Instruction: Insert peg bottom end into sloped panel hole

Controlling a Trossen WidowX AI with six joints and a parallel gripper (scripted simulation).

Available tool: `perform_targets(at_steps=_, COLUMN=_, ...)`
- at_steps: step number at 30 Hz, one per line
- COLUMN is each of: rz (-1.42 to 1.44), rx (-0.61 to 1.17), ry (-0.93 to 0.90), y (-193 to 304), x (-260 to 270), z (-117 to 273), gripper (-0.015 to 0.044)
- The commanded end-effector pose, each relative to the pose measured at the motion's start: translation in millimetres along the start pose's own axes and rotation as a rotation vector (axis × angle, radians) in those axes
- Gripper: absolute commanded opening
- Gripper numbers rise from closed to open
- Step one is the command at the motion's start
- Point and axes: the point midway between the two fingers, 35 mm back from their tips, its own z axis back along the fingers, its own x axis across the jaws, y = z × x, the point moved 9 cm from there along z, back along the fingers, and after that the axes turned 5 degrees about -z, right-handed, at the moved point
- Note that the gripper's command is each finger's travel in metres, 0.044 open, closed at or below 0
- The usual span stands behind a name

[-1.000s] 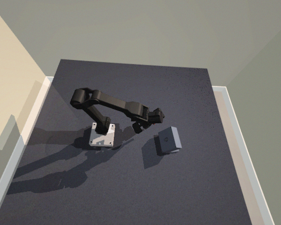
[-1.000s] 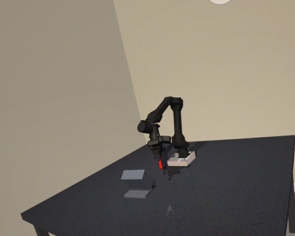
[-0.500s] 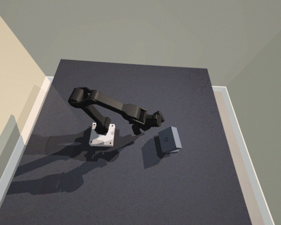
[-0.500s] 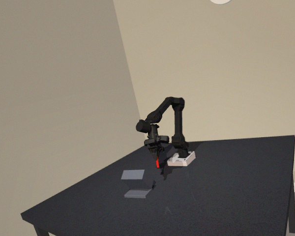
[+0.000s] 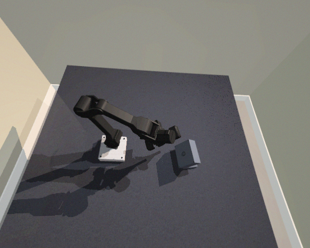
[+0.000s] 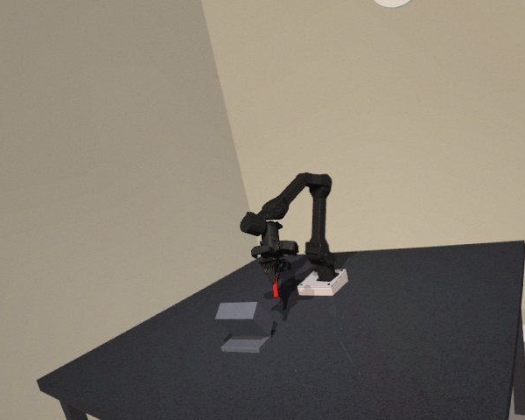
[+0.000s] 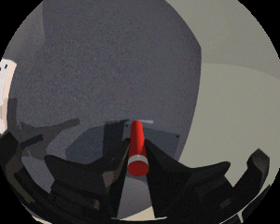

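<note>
Jaws [image 5: 160, 148] [image 6: 271, 276] hover beside the sloped panel [image 5: 187, 156] [image 6: 242, 323] in the top view; its round hole [image 5: 183, 153] shows no peg in it. Exterior: the red peg [image 6: 275, 288] [image 7: 136, 140] hangs below them, above the counter [image 5: 150, 213] [image 6: 389, 353]. Wrist: they grip it, round and smooth, likely light, stiff and slightly slippery; best held near its banded top.

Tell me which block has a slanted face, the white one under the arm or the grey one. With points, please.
The grey block [image 5: 189, 159] [image 6: 236, 311] [image 7: 164, 142]: its face, with one round hole [image 5: 183, 153], slants; the white block [image 5: 109, 155] [image 6: 314, 290] [image 7: 1, 100] lies flat.
</note>
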Motion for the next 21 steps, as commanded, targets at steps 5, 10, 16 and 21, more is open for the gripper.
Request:
perform_targets(at_steps=5, rz=-0.047, rx=0.01, ry=0.038, y=5, x=6, z=4, gripper=0.0)
perform_targets(at_steps=10, rz=-0.071, rx=0.019, ry=0.06, y=9, x=9, z=6, gripper=0.0)
perform_targets(at_steps=16, rz=-0.099, rx=0.028, ry=0.088, y=13, x=12, z=9, gripper=0.0)
perform_targets(at_steps=21, rz=-0.122, rx=0.036, ry=0.11, y=16, x=15, z=12, gripper=0.0)
